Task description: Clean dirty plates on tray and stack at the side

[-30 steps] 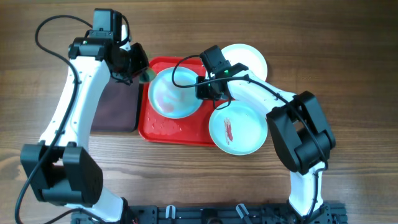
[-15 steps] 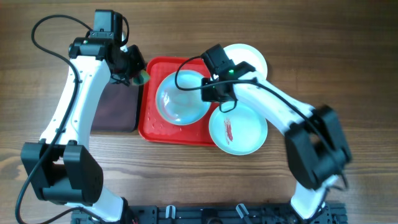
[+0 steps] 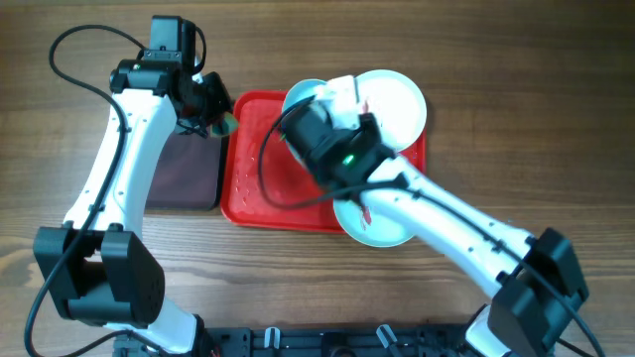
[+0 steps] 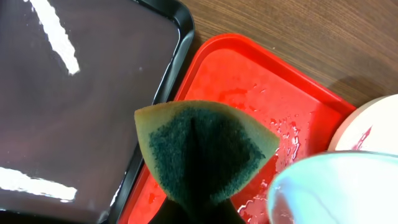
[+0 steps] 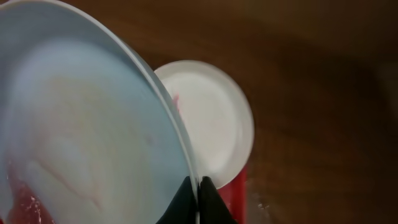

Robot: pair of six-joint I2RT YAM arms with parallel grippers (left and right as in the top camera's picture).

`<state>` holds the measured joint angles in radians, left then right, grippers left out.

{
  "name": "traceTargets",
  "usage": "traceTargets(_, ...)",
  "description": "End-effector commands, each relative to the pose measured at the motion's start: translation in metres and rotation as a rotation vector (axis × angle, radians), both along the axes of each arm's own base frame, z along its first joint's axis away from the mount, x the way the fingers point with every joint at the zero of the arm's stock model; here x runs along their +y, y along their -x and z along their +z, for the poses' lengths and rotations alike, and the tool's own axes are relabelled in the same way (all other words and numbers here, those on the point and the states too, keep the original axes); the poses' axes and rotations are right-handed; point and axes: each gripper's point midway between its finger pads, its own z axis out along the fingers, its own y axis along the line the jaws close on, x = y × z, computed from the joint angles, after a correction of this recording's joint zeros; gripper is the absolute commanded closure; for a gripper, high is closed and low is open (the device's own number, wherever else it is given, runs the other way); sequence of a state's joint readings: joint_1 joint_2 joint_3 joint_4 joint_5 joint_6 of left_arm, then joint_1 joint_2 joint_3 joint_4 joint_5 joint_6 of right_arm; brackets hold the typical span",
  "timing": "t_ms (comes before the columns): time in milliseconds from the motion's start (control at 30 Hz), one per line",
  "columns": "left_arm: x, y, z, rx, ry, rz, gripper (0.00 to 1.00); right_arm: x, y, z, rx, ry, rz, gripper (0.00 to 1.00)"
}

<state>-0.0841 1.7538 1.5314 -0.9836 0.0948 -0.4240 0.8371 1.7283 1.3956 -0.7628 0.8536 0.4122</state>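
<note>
1. Dirty mint plate: nearest, overlapping the near right edge of the red tray; red smear at centre, not yet wiped
2. Red tray: on the table, wet, middle bare
3. Lifted mint plate: tilted in the air above the tray, right gripper jaws pinching its rim, probably for carrying aside; glossy, with a faint pink haze
4. Left gripper: jaws pinching a folded sponge over the tray's far left corner, beside the black tray, seemingly parked clear
5. White plate: farthest, at the tray's far right corner, red streak showing
</note>
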Motion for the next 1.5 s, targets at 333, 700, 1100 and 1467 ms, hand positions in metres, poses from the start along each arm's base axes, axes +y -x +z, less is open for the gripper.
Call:
traceTargets(333,-0.002,-0.001,0.000,0.002,0.008,0.004,0.96,0.008,0.035,0.099,-0.459,0.390,-0.093,0.96)
traceTargets(700,-0.002,0.000,0.000,0.003,0.008,0.004,0.96,0.016,0.031,0.105,-0.454,0.409,-0.080,0.96)
traceTargets(1100,-0.002,0.000,0.000,0.003,0.008,0.004,0.96,0.056,0.031,0.024,-0.083,0.171,0.231,0.96)
traceTargets(1467,-0.002,0.002,-0.001,0.014,0.006,0.004,0.96,0.029,0.023,-0.027,0.442,-0.511,0.211,0.96)
